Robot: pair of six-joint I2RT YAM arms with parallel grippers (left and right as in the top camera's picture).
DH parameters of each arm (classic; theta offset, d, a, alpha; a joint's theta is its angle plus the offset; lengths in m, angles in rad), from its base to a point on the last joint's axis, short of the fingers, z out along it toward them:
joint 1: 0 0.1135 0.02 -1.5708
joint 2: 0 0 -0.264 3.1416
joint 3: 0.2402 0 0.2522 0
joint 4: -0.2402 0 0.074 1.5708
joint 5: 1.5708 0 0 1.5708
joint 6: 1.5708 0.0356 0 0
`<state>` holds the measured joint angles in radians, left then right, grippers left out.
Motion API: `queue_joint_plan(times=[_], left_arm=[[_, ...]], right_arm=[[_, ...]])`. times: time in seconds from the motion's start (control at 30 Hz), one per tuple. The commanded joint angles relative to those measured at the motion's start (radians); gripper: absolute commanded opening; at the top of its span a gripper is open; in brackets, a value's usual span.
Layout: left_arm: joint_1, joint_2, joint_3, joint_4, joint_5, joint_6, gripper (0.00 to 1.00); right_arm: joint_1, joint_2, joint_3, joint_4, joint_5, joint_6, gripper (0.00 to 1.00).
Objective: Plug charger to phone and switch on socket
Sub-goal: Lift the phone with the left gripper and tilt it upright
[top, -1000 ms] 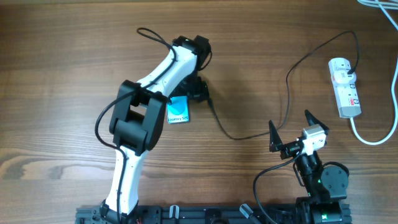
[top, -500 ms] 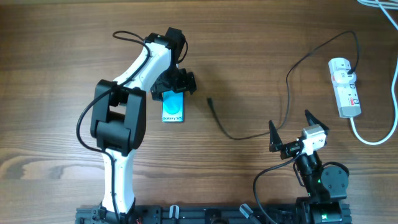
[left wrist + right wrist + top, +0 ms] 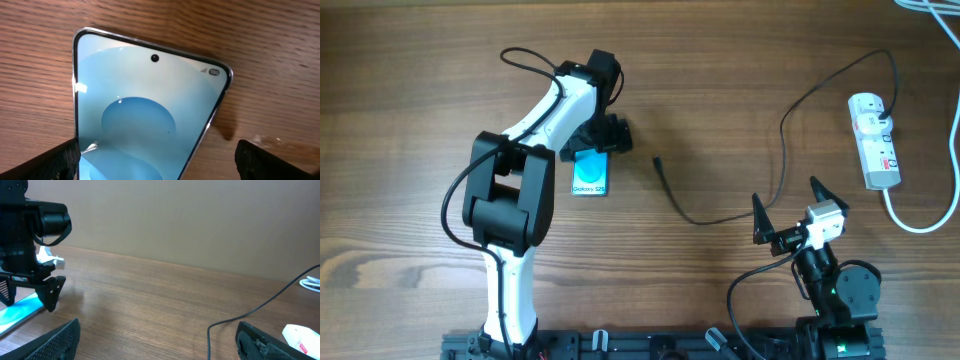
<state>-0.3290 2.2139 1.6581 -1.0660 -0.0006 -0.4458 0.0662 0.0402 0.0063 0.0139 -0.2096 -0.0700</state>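
The phone (image 3: 589, 176) lies flat on the wooden table with its turquoise screen up and the "Galaxy S25" text at its near end. My left gripper (image 3: 594, 140) is open and straddles the phone's far end. In the left wrist view (image 3: 157, 160) the phone (image 3: 145, 110) lies against the left finger, with a gap to the right finger. The charger's black cable (image 3: 782, 140) runs from the socket (image 3: 875, 140) to its tip (image 3: 657, 161), which lies free on the table right of the phone. My right gripper (image 3: 788, 208) is open and empty, as the right wrist view (image 3: 160, 340) also shows.
A thick white lead (image 3: 920, 225) curves from the socket at the right edge. Another white cable (image 3: 932, 18) crosses the top right corner. In the right wrist view the black cable (image 3: 260, 310) and the socket's end (image 3: 302, 335) lie ahead to the right.
My left arm has swung left and the phone has shifted left with it, away from the charger tip. The right arm, cable and socket have not moved.
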Motion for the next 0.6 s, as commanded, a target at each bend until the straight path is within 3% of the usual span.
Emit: queue_joint_plan(times=[0.0,0.43,0.57], left_arm=[[0.013,0.097,-0.055,0.019,-0.027,0.027,1.0],[0.057,0.016,0.059,-0.112,-0.042,0.029,1.0],[0.06,0.011,0.059,-0.156,-0.117,0.107,1.0]], right_arm=[[-0.005,-0.005,-0.001,0.003,-0.009,-0.006,1.0],[-0.005,-0.005,-0.001,0.002,-0.009,-0.007,1.0],[-0.005,-0.005,-0.001,0.003,-0.009,-0.007,1.0]])
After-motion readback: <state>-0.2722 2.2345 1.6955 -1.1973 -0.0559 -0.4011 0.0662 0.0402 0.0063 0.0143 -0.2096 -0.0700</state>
